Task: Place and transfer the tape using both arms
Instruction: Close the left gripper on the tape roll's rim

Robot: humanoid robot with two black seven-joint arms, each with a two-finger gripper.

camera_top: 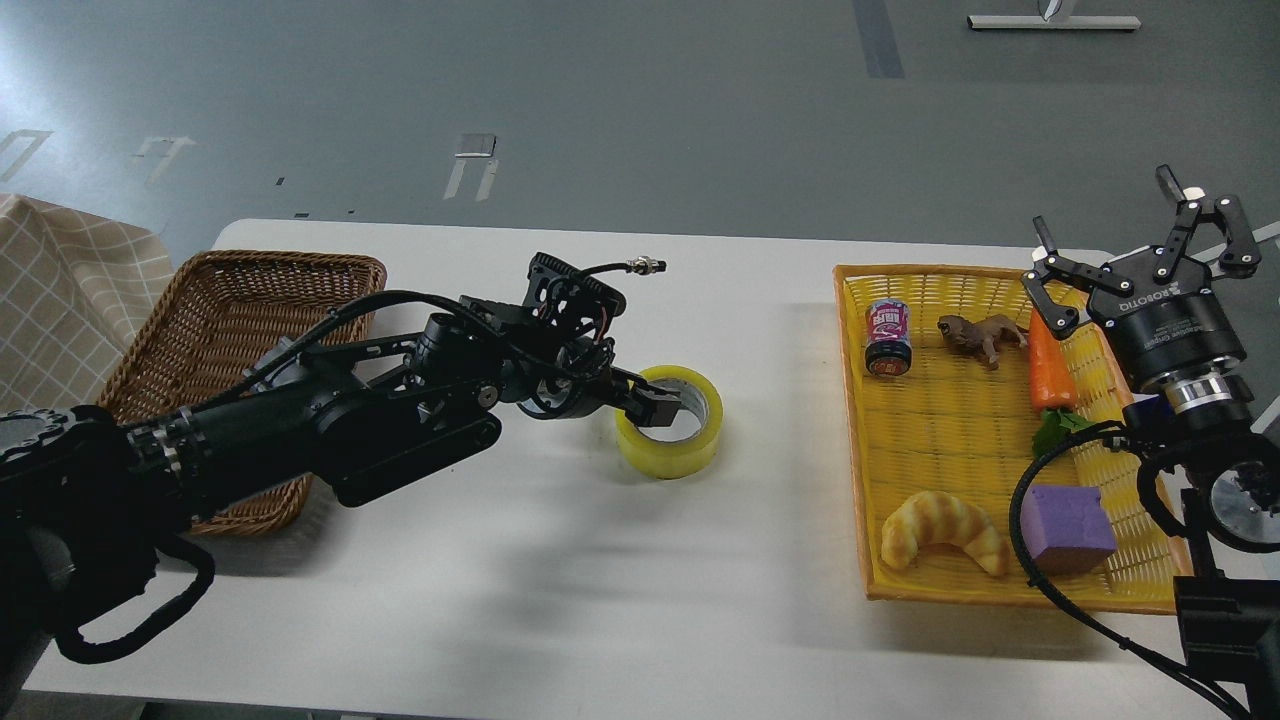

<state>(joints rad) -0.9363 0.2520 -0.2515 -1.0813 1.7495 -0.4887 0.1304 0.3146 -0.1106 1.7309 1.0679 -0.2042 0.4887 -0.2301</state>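
The tape (690,456), a yellow translucent roll with a grey-white core, lies flat at the middle of the white table (600,600). My left gripper (650,404) reaches in from the left and is down at the roll's left wall. One finger (663,409) sits inside the core; the other is hidden, so I cannot tell whether the wall is clamped. My right gripper (1135,240) is open and empty, held up over the far right corner of the yellow tray (850,420).
The tray holds a can (887,338), a brown toy animal (975,335), a carrot (1048,370), a croissant (940,530) and a purple block (1068,525). A wicker basket (230,300) stands at the left, partly under my left arm.
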